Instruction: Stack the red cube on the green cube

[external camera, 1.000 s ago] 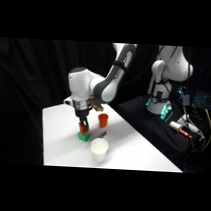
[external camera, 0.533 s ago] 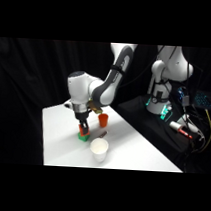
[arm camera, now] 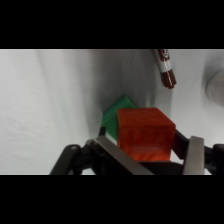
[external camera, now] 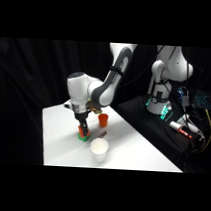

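Note:
My gripper (arm camera: pixel 149 150) is open around the red cube (arm camera: pixel 145 132), with a gap between its left finger and the cube in the wrist view. The green cube (arm camera: pixel 114 116) lies on the table directly under the red cube, partly covered by it, with one corner and face showing to the left. In the side view the gripper (external camera: pixel 84 127) hangs low at the table's left middle, the red cube (external camera: pixel 83 130) sitting just above the green cube (external camera: pixel 83 138). I cannot tell whether the two cubes touch.
An orange-red cup (external camera: pixel 103 120) stands just behind and right of the gripper. A white cup (external camera: pixel 99 149) stands in front, close to the cubes. A dark marker (arm camera: pixel 164 66) lies on the table between them. The table's left edge (external camera: pixel 44 140) is near.
The gripper has hardly moved; the red cube was already over the green cube.

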